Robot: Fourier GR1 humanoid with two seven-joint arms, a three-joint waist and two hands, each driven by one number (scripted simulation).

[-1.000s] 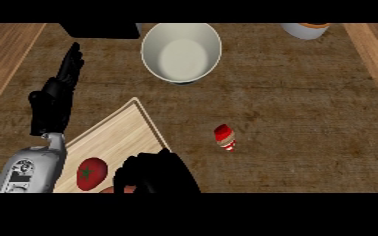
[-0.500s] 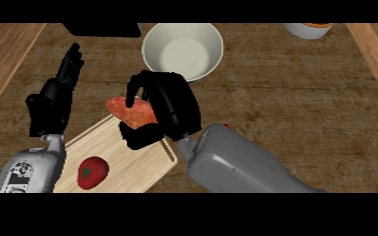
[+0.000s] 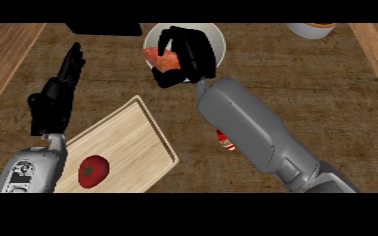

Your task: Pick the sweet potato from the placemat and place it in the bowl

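the bowl [image 3: 210, 32] is sitting behind the placemat [image 3: 122, 145]; the tomato [image 3: 93, 171] is lying on the placemat's near part; the sweet potato [image 3: 162, 58] is hanging over the bowl's left rim

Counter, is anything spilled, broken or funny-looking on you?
Nothing looks spilled or broken. The right hand holds the sweet potato over the white bowl. A tomato sits on the wooden placemat. A small red object peeks from under the right forearm, too hidden to identify.

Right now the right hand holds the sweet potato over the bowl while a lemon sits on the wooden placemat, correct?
Not quite. The head view shows a red tomato, not a lemon, on the placemat. The right hand does hold the sweet potato over the bowl.
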